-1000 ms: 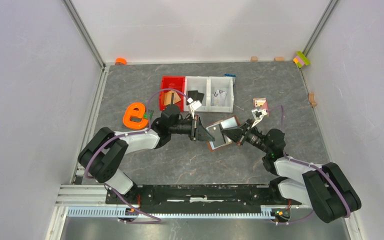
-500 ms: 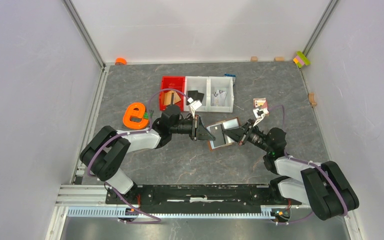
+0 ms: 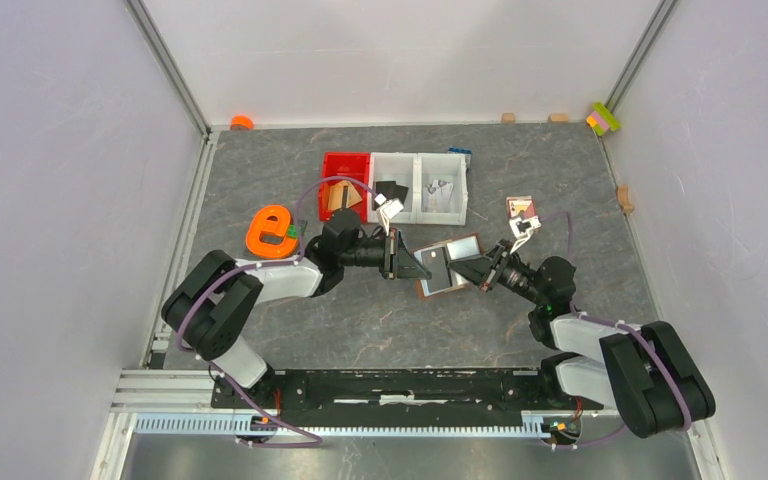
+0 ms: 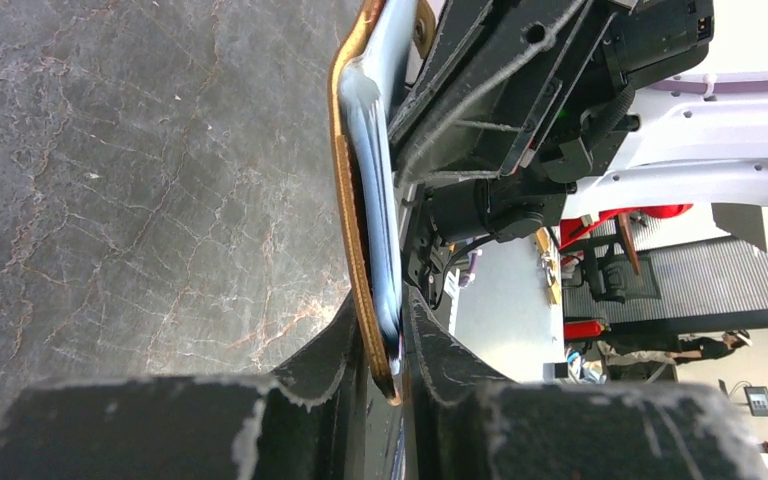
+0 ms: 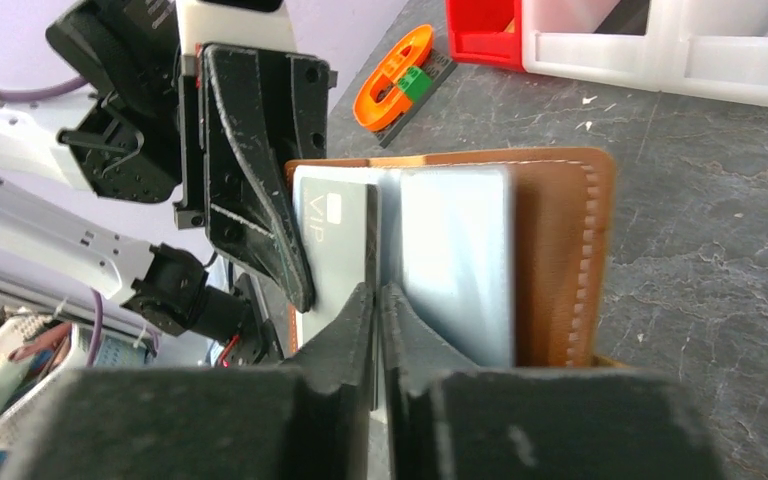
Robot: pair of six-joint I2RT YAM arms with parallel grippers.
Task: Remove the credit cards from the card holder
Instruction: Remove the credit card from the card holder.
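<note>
Grey stone table [image 3: 260, 170], top view: one wallet [image 3: 445, 288] held between left pincer [image 3: 417, 269] and right pincer [image 3: 457, 268].

Left wrist: left pincer [image 4: 385, 335] clamped on the wallet [image 4: 352, 200] edge.

Right wrist: right pincer [image 5: 377, 295] pinched narrow on one card [image 5: 332, 250] marked VIP, just beyond its tips. Can't tell if there are more cards.

Extraction step. Next: straight pull away from the left pincer.

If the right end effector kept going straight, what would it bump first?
Most likely the card holder, straight ahead; the right end effector pinches a credit card in it. The left end effector sits behind.
</note>
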